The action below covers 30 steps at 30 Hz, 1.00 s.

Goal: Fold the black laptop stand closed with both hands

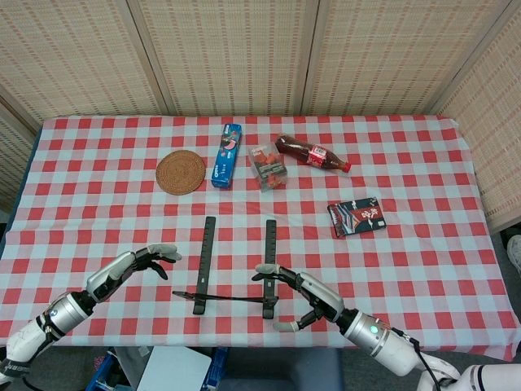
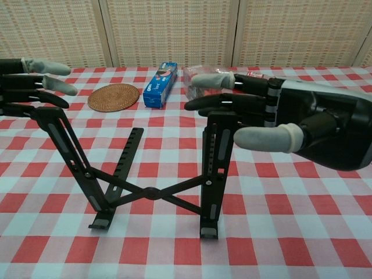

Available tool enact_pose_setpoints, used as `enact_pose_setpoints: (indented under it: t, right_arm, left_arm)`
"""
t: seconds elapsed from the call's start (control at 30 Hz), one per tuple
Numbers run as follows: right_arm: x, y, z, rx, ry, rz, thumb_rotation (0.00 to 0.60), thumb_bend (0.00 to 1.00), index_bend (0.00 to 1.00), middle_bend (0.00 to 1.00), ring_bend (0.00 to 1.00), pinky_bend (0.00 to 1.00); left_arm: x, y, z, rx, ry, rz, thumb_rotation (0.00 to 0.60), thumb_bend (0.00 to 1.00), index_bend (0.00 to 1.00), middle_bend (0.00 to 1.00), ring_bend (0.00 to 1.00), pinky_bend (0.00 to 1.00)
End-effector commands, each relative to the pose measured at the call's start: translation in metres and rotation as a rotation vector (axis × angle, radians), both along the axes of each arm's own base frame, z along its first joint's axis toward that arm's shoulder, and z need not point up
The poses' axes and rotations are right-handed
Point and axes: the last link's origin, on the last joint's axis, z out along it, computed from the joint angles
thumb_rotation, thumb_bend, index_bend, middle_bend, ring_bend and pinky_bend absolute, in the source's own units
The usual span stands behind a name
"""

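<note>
The black laptop stand stands unfolded on the worktop. The left hand and right hand hover beside it, fingers spread, holding nothing.

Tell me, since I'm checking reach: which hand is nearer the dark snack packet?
Right. The right hand lies below-left of the dark snack packet; the left hand is far across the table, beyond the laptop stand.

The blue biscuit box reads "OREO" along its side; print on the cola bottle's red label is too small to read.
</note>
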Motion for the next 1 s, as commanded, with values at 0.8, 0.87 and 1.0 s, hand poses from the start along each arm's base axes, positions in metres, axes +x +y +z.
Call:
enact_pose_setpoints:
  t: [0.8,0.87,1.0]
  right_arm:
    - [-0.010,-0.001,0.012,-0.035,0.020,-0.030,0.600,0.15,0.12,0.19,0.04,0.05]
    - [-0.011,-0.001,0.012,-0.033,0.020,-0.034,0.600,0.15,0.12,0.19,0.04,0.06]
    - [-0.013,-0.001,0.011,-0.031,0.023,-0.040,0.600,0.15,0.12,0.19,0.04,0.05]
  left_arm:
    - [0.009,0.020,-0.077,-0.314,-0.117,0.195,0.000,0.16,0.12,0.21,0.20,0.35]
    - [0.008,0.019,-0.081,-0.328,-0.117,0.205,0.000,0.16,0.12,0.21,0.20,0.35]
    - [0.006,0.017,-0.088,-0.349,-0.111,0.214,0.000,0.16,0.12,0.21,0.20,0.35]
